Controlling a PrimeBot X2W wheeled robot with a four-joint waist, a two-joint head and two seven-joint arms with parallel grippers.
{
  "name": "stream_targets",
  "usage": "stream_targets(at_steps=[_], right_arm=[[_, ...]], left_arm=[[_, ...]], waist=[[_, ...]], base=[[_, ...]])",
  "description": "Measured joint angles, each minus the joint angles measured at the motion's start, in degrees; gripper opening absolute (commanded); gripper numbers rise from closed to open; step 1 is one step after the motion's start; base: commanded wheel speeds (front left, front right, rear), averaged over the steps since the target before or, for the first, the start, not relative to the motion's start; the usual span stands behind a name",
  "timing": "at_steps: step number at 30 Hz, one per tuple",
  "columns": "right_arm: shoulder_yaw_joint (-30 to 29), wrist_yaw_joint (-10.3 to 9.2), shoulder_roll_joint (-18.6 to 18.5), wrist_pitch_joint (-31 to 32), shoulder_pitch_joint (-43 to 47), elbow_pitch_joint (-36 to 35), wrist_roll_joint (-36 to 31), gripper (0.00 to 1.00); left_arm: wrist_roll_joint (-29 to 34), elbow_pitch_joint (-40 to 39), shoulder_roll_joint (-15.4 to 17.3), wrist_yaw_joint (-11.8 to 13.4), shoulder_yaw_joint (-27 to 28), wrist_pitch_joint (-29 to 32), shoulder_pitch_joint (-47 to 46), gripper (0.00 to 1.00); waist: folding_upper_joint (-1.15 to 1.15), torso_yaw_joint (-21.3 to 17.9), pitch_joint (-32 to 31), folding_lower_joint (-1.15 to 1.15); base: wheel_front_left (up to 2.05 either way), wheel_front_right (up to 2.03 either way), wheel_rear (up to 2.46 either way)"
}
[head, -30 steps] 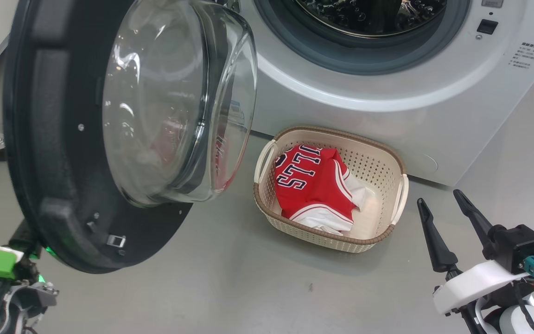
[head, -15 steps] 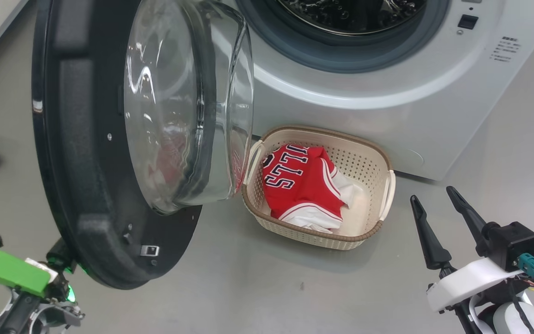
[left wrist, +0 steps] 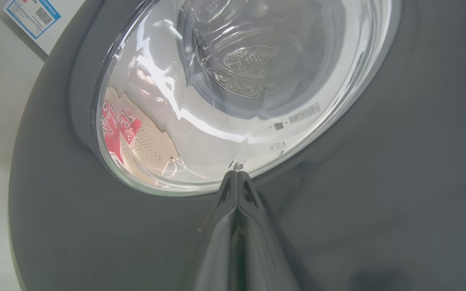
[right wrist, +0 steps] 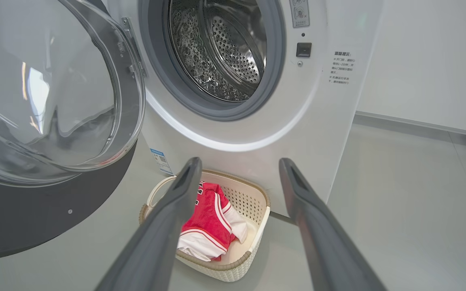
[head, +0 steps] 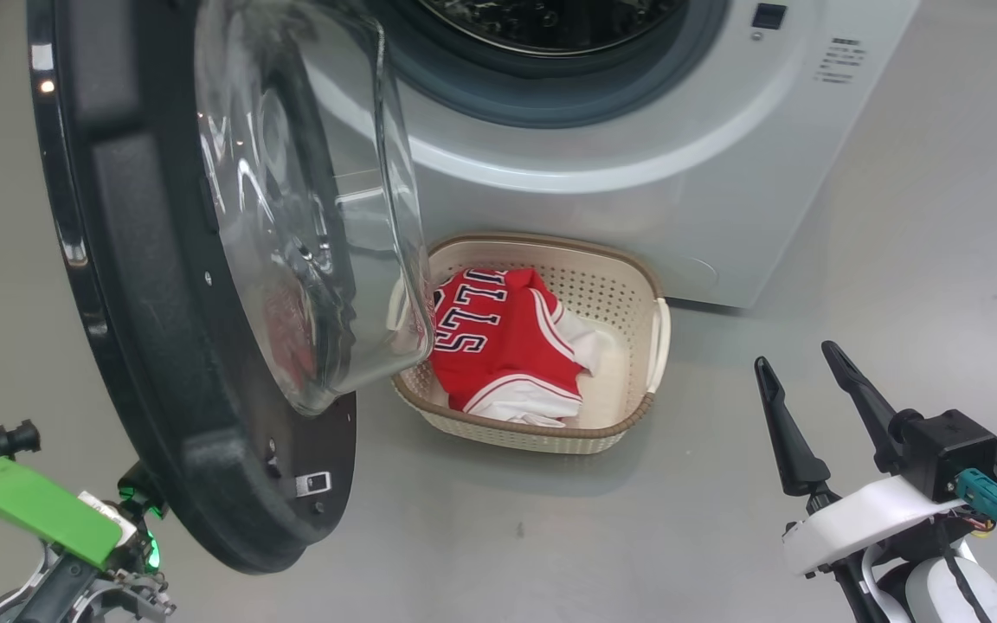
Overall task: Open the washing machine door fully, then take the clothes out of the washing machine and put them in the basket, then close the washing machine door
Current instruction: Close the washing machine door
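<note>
Door first: the washing machine door [head: 144, 260] hangs half-swung out on the left of the washing machine [head: 637, 190], its glass bowl looming over the left end of the basket [head: 533, 437]. The clothes [head: 498, 346] are heaped inside that basket, on the floor just in front of the washer, and the part of the drum [head: 550, 17] I can see looks bare. So it's the closing push now, I'd say. The left gripper [left wrist: 237, 178] has its jaws pressed tight together with nothing between them, tips up at the door's outer face by the window's rim (touching or a hair off, I can't tell). Here's the worry: a narrow tip on that glossy black face could skid off as the door turns, leaving the door short of its latch. A push that's too hard might bounce it back. The basket sits under the door's sweep too, though whether the bowl clears it I can't judge. The right gripper [head: 793, 356] waits well off to the right, jaws wide apart, holding nothing. The count: one door, one washer, one basket, one red heap (how many garments I can't say), two grippers.
</note>
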Motion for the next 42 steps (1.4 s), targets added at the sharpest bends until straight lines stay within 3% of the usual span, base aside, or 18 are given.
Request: stream_targets(at_steps=[22,42], right_arm=[[0.55,0.53,2.03,-2.02,-2.80,1.90,0.94,1.00],[0.82,1.52,3.39,-4.03,-4.78,4.70,1.93,1.00]], left_arm=[[0.20,-2.57,-2.11,-0.01,-3.48,1.59,-1.72,0.00],[0.64,4.12,-5.56,-0.01,-5.08,1.35,-13.56,0.00]], waist=[[0.00,-12.08,1.45,0.00],[0.00,-21.99,3.78,0.00]], base=[[0.00,0.00,0.00],[0.00,0.00,0.00]])
